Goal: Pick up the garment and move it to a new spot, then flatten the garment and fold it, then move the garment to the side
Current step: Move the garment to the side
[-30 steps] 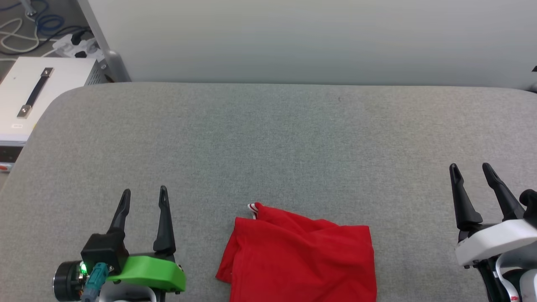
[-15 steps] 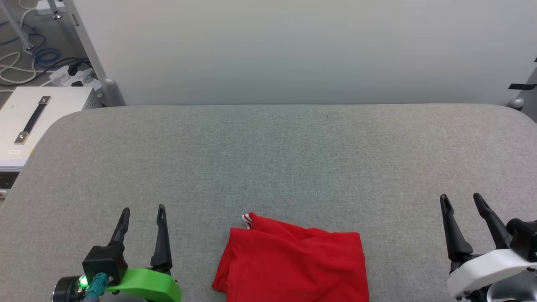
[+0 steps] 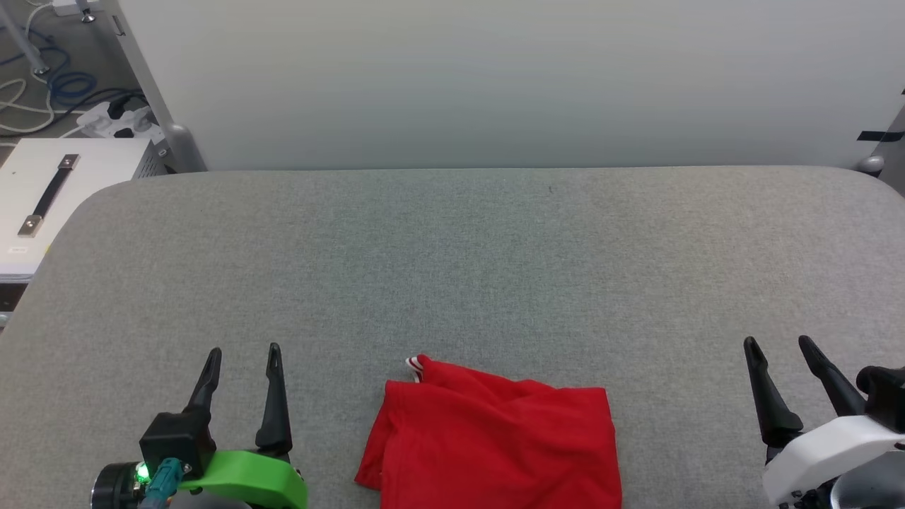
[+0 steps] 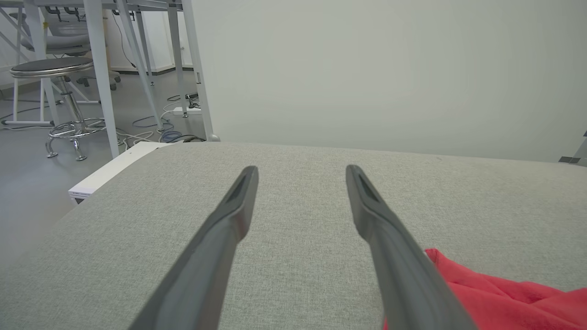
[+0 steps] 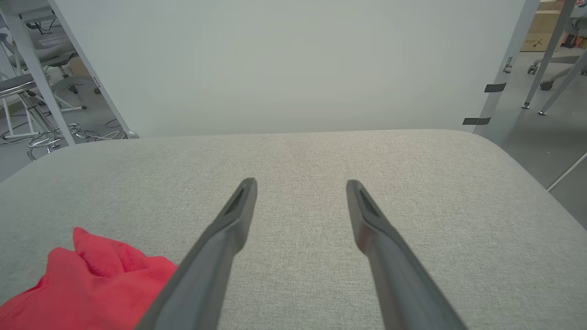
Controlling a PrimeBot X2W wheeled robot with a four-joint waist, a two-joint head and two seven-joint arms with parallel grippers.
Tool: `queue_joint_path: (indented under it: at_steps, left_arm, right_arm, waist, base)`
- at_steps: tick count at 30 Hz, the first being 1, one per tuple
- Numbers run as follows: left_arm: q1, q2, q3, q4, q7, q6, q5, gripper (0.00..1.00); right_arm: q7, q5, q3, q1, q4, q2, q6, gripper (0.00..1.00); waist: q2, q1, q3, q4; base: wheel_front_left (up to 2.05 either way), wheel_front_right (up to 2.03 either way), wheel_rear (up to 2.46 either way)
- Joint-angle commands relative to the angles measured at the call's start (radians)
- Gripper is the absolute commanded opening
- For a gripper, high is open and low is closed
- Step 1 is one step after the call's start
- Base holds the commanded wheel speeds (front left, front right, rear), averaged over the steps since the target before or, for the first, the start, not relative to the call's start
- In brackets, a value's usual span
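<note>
On a grey woven-fabric table [image 3: 452, 268] with rounded corners, the left gripper [image 3: 244, 350], its 2 tapered dark fingers [image 3: 274, 396] spread wide and empty, sits near the garment [image 3: 495, 445] (soft red cloth, rumpled, striped trim [image 3: 413, 366] peeking out) lying at the near edge, with the equally wide, empty right gripper [image 3: 778, 341] well apart on its other side.
</note>
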Motion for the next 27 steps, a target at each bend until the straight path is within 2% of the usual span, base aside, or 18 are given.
queue_joint_path:
  at_steps: [1, 8, 11, 15, 20, 27]
  left_arm:
    - [-0.011, -0.005, 0.007, -0.004, -0.006, -0.006, 0.011, 1.00]
    - [-0.051, -0.026, 0.014, -0.030, -0.006, -0.014, 0.039, 1.00]
    - [-0.063, -0.040, 0.016, -0.038, -0.006, -0.018, 0.051, 1.00]
    - [-0.079, -0.057, 0.019, -0.045, -0.006, -0.025, 0.065, 1.00]
    - [-0.104, -0.080, 0.025, -0.044, -0.006, -0.037, 0.084, 1.00]
    - [-0.134, -0.116, 0.034, -0.031, -0.006, -0.059, 0.110, 1.00]
  right_arm:
    - [0.033, 0.027, 0.003, 0.001, -0.001, -0.022, -0.001, 1.00]
    - [0.309, 0.167, 0.036, -0.015, -0.006, -0.155, -0.001, 1.00]
    - [0.414, 0.234, 0.065, -0.012, -0.015, -0.183, -0.001, 1.00]
    - [0.497, 0.305, 0.108, -0.003, -0.015, -0.189, -0.001, 1.00]
    - [0.515, 0.362, 0.178, -0.013, 0.011, -0.185, -0.001, 1.00]
    - [0.477, 0.427, 0.263, -0.043, 0.107, -0.170, -0.001, 1.00]
  waist:
    - [0.0000, 0.0000, 0.015, 0.007]
    - [0.0000, 0.0000, 0.060, 0.045]
    - [0.0000, 0.0000, 0.076, 0.064]
    - [0.0000, 0.0000, 0.106, 0.088]
    - [0.0000, 0.0000, 0.148, 0.110]
    - [0.0000, 0.0000, 0.196, 0.126]
  base:
    - [0.00, 0.00, 0.00]
    - [0.00, 0.00, 0.00]
    - [0.00, 0.00, 0.00]
    - [0.00, 0.00, 0.00]
    - [0.00, 0.00, 0.00]
    - [0.00, 0.00, 0.00]
